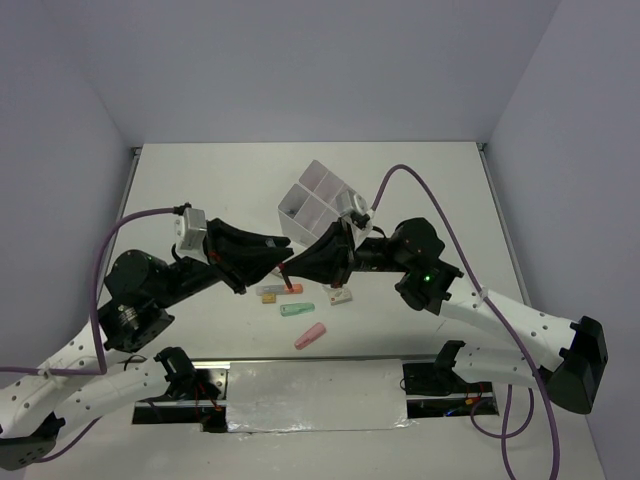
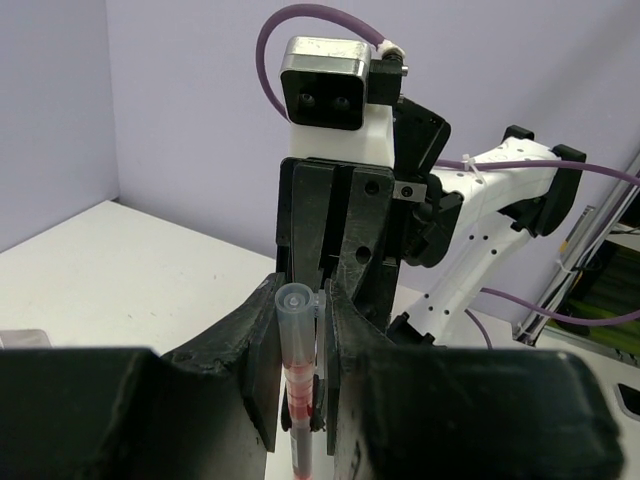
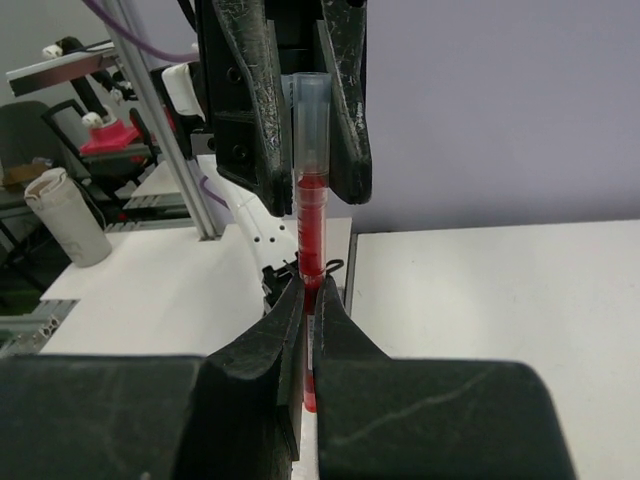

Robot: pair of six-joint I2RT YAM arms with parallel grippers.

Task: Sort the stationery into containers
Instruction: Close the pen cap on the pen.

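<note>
A thin red pen (image 1: 288, 277) with a clear cap hangs above the table between both grippers, which meet tip to tip. My left gripper (image 1: 281, 262) is shut on the capped end of the pen (image 2: 297, 340). My right gripper (image 1: 297, 268) is shut on the red barrel of the pen (image 3: 311, 225). The white divided container (image 1: 318, 203) stands tilted just behind the right gripper. On the table below lie an orange marker (image 1: 286, 290), a green marker (image 1: 296, 309) and a pink marker (image 1: 310, 336).
A small eraser (image 1: 341, 295) lies right of the orange marker, and another small item (image 1: 267, 296) lies left of it. A silver sheet (image 1: 315, 395) covers the near edge between the arm bases. Purple cables loop over both arms.
</note>
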